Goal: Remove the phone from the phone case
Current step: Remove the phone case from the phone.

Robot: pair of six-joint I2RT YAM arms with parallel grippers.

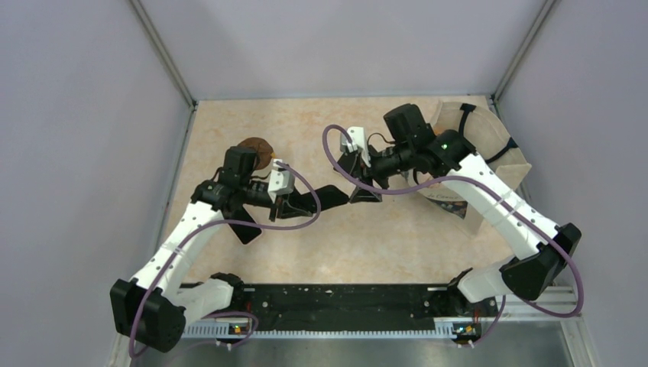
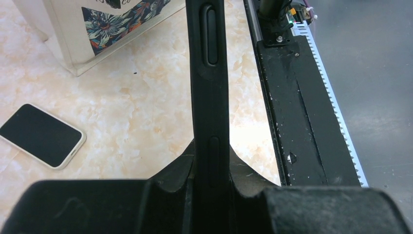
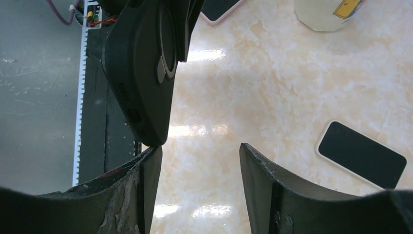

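Observation:
My left gripper [image 1: 302, 205] [image 2: 210, 156] is shut on the black phone case [image 1: 330, 197] [image 2: 209, 73], holding it edge-up above the table. I cannot tell whether anything is inside it. In the right wrist view the case [image 3: 141, 73] hangs at the upper left. My right gripper [image 1: 365, 195] [image 3: 199, 148] is open, and its left fingertip [image 3: 151, 156] is right at the case's lower corner. A phone with a dark screen and white rim [image 2: 41, 135] [image 3: 363, 155] lies flat on the table beyond both grippers. It is hidden under the right arm in the top view.
A second dark slab with a pale rim [image 1: 246, 229] [image 3: 219, 7] lies under the left arm. A white bag with a floral print [image 2: 97, 24] [image 1: 477, 153] stands at the right. A brown round object [image 1: 256, 147] and a white container [image 3: 331, 12] are at the left. The black rail [image 1: 328, 302] runs along the near edge.

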